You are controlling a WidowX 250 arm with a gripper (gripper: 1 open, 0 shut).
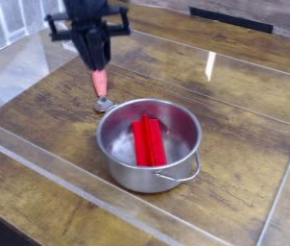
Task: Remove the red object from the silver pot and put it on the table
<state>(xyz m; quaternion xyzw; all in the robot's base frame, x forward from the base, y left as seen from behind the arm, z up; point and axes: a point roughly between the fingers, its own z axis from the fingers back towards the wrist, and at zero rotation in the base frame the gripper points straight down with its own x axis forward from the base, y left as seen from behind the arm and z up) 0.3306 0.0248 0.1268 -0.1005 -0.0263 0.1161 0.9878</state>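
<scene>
The red object (149,142) is a bright red bar lying inside the silver pot (119,165), along its bottom and pointing towards the front. The pot stands on the wooden table (237,106) near the middle, one loop handle facing front right. My gripper (96,58) hangs at the back left, well above the table and apart from the pot. Its fingers are shut together with nothing between them. It sits over a pink-handled utensil.
The pink-handled utensil (100,81) with a metal end (104,103) lies on the table just behind the pot's left rim. Clear acrylic walls (58,178) border the table, and a vertical clear strip (209,67) stands at the back right.
</scene>
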